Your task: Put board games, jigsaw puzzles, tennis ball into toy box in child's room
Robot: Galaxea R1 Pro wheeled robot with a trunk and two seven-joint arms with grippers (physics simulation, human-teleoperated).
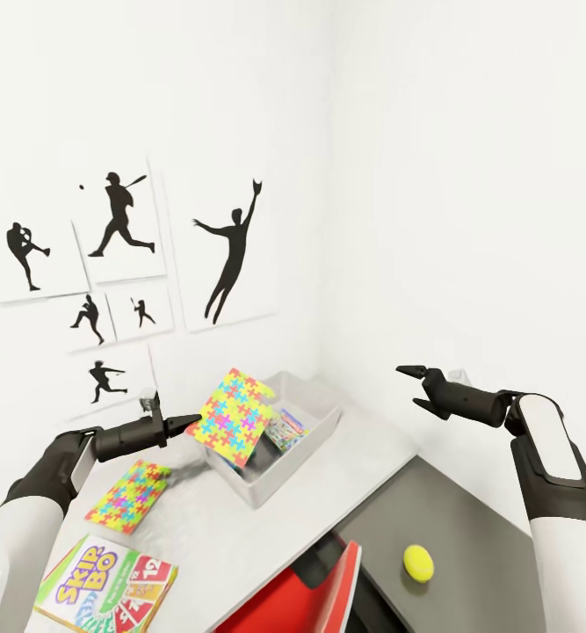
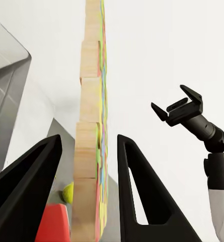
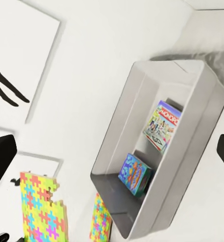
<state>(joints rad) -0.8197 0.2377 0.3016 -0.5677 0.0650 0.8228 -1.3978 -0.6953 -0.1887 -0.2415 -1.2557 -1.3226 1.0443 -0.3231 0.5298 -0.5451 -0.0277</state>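
Observation:
One jigsaw puzzle [image 1: 235, 413] is up in the air, tilted on edge, not yet inside the light grey toy box [image 1: 314, 435]. My left gripper [image 1: 194, 422] is open at that puzzle's left edge. In the left wrist view the puzzle's edge [image 2: 89, 151] runs between the fingers with a small gap on each side. The second puzzle [image 1: 127, 495] lies flat on the table [image 1: 240, 545], with the Skip-Bo game [image 1: 108, 585] nearer me. Monopoly [image 3: 163, 126] and a blue cartoon game [image 3: 136, 173] stand inside the box. The tennis ball [image 1: 418, 563] rests on the dark lower section. My right gripper [image 1: 415, 387] hovers open to the box's right.
A red chair [image 1: 301, 598] is tucked under the table's near edge. White walls meet in a corner just behind the toy box. Black sports silhouette pictures [image 1: 117, 220] hang on the left wall. The dark grey desk section [image 1: 468, 527] lies under my right arm.

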